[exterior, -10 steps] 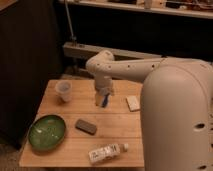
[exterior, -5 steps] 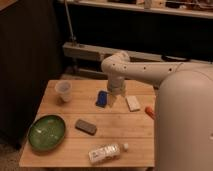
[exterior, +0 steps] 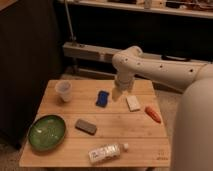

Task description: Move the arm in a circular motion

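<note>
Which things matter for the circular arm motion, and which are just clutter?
Job: arm; gripper, over the table beside the blue item.
Lying about: cup, blue item, white block, orange item, grey block, green bowl, bottle.

My gripper (exterior: 116, 94) hangs just right of the blue object (exterior: 102, 98), a pale tip too small to make out in detail. Back from it, my arm (exterior: 150, 67) runs off the right and bottom edges. Nearer me than the gripper, the bottle's (exterior: 106, 152) label is unreadable.
</note>
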Robot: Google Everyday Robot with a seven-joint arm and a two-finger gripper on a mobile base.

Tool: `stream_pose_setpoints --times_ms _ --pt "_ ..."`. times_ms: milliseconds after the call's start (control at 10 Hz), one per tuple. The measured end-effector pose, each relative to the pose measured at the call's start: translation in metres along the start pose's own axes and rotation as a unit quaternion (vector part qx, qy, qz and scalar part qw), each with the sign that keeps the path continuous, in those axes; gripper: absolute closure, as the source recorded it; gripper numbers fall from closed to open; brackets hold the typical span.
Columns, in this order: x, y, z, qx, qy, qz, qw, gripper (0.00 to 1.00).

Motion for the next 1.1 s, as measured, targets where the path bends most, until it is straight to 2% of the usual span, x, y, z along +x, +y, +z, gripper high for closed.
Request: stream_pose_setpoints --times_ms 200,400,700,800,1100 --pt "0.02 -0.004 0.0 0.001 0.009 -0.021 0.9997 0.35" --pt "0.025 0.001 0.004 0.004 0.015 -0.036 0.9992 0.35" --pt "0.01 0.051 0.003 0.001 0.033 -0.071 0.9969 0.35" --pt "0.004 0.076 0.002 -0.001 0.04 -0.088 0.9953 0.35" --pt "0.004 0.08 0.002 0.006 0.041 -0.102 0.9939 0.35"
